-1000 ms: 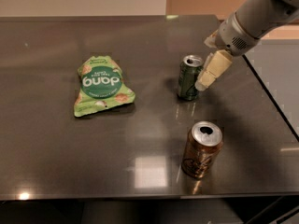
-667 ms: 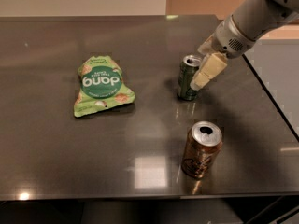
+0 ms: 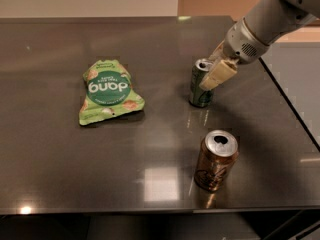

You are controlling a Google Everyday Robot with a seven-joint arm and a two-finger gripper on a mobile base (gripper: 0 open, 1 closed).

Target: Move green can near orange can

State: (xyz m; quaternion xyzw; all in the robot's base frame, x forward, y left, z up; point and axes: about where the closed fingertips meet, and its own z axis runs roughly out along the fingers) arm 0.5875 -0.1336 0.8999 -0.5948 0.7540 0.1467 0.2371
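Green can [image 3: 200, 90] is stood upright, centre-right on desk [image 3: 60, 174]; orange can [image 3: 215, 160] is set apart toward front edge. Gripper [image 3: 210, 70] is reached in from the right, fingers parted w/ can's top btwn them, not seen clamped.

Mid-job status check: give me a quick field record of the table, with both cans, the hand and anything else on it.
hand: at the green can's upper right side, arm entering from the top right
green can: standing, centre-right on the table
orange can: standing near the front edge, in front of the green can, apart from it
snack bag: lying flat, left of the green can
task state: green can not yet beside orange can
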